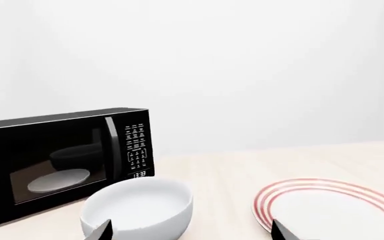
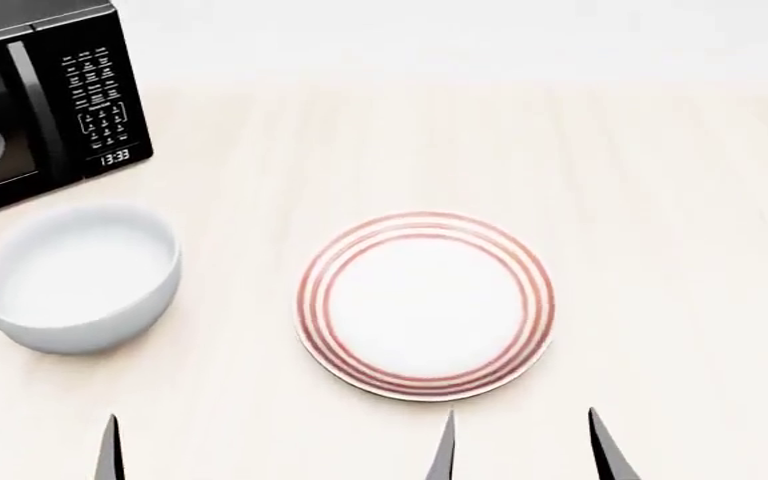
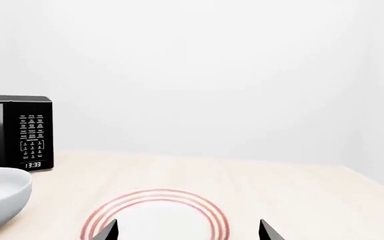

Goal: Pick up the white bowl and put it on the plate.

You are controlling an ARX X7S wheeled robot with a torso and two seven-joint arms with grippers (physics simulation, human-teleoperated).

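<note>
Glossy white, deep, thick-walled round bowl (image 2: 80, 275): stands upright on the pale wood-grain table (image 2: 651, 200), to the left of the plate and well apart from it, just in front of the microwave. Empty, as far as the head view shows. Not gripped, not lifted.

Round white shallow plate with three thin red rings at its rim (image 2: 426, 304): lies flat near the middle of the table, nothing on it.

Black microwave oven with keypad and lit clock (image 2: 37, 100): far left of the table, door closed, a pale disc visible behind the glass; no part in the task.

Left pincer (image 2: 35, 445): only the dark fingertips show at the lower edge of the head view, set apart, nothing between them. It sits short of the bowl, on the robot's side; in the left wrist view the bowl (image 1: 138, 207) lies close ahead, one fingertip overlapping its near wall, though contact cannot be told.

Right pincer (image 2: 528, 445): fingertips likewise apart and empty, short of the plate's near rim.

Progress, as judged: nothing of the task is done. Approach, grasp, lift, carry across and set-down on the plate all remain. The left pincer appears the better placed for the grasp.
</note>
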